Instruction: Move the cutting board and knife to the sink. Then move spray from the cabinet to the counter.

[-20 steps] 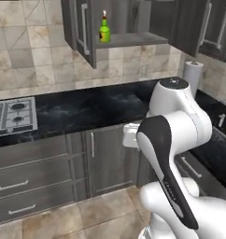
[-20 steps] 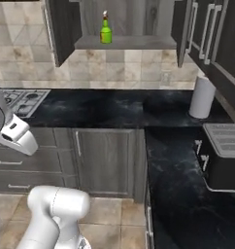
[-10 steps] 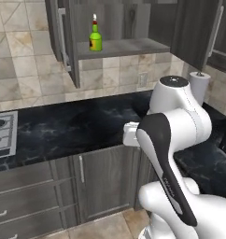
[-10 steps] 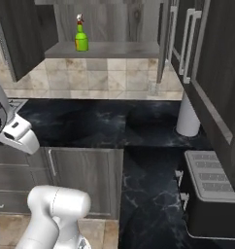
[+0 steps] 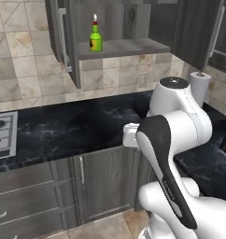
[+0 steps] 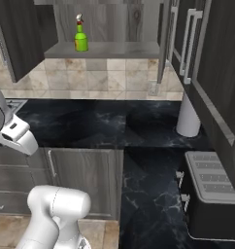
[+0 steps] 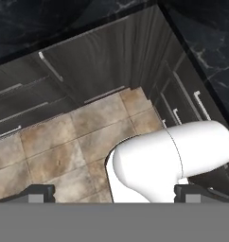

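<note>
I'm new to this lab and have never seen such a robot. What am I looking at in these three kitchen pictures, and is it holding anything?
These are rendered pictures of a white robot arm on a base that can drive. Two cameras ride on that base, behind the arm to its left and right, and look forward over it. Both show an open wall cabinet with a green spray bottle standing on its shelf, above a black marble-look counter. On the counter stand a paper towel roll and a toaster; a gas hob sits at the left. The third camera is on the hand and looks down at the tiled floor. The gripper is open, with its two dark tips far apart, and holds nothing.
</note>
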